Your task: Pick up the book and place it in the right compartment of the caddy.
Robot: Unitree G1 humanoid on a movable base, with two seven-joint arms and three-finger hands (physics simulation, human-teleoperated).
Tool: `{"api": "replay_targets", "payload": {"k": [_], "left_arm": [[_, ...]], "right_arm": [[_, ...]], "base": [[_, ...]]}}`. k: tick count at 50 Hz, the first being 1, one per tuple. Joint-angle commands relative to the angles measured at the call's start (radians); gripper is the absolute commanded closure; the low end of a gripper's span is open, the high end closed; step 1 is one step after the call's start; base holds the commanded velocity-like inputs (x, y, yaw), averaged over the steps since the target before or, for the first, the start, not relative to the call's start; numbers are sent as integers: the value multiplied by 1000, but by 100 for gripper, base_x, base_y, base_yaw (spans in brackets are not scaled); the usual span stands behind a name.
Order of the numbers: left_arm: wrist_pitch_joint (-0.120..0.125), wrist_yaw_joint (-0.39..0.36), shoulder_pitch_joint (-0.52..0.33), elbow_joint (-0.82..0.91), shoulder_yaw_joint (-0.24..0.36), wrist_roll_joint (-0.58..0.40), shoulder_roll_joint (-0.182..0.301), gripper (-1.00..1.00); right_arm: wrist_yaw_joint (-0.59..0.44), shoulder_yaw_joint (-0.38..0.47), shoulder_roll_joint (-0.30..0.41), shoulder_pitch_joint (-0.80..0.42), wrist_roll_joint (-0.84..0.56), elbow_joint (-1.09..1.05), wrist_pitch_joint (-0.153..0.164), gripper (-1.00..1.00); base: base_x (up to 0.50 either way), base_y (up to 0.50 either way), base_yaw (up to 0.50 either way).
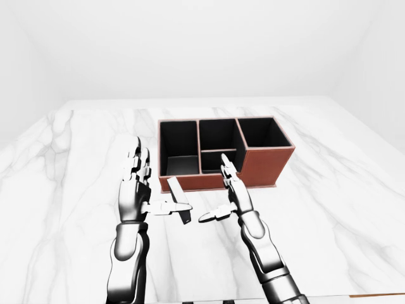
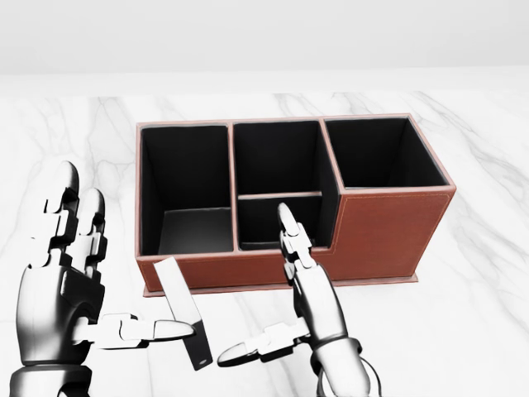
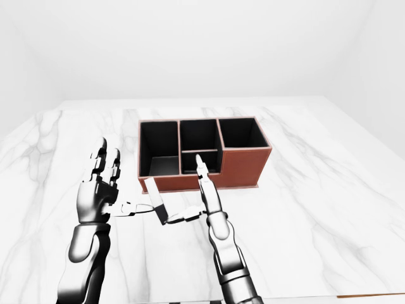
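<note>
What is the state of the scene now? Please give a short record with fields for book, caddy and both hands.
book: thin, grey with a dark end, on the marble table, below the caddy in the head view
caddy: brown, black inside, all compartments look empty
left robot hand: open, thumb tip at the book
right robot hand: open, thumb pointing toward the book
book grasped: not yet

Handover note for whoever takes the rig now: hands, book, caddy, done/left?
Left hand: open, thumb tip at the edge of the thin grey-and-black book, no grip.
Right hand: open, thumb pointing at the book's lower end; not yet touching, as far as I can tell.
The book stands tilted on the white marble table, just below the brown leather caddy in head view.
The caddy's tall right compartment is empty.
Done: nothing placed. Left: grasp, lift, put the book in the right compartment.
</note>
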State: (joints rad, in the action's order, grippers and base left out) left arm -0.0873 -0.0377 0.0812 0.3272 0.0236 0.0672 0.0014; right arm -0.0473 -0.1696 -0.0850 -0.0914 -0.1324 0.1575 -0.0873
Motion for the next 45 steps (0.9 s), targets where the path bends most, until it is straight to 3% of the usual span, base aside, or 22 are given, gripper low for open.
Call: {"api": "replay_targets", "payload": {"k": [1, 45], "left_arm": [[0, -6, 1, -3, 0, 7, -1, -100], [0, -17, 5, -3, 2, 10, 1, -100]], "right_arm": [[13, -9, -21, -50, -26, 54, 0, -100], [53, -27, -116, -202, -87, 352, 0, -100]], "base": [[0, 0, 0], [0, 0, 0]]}}
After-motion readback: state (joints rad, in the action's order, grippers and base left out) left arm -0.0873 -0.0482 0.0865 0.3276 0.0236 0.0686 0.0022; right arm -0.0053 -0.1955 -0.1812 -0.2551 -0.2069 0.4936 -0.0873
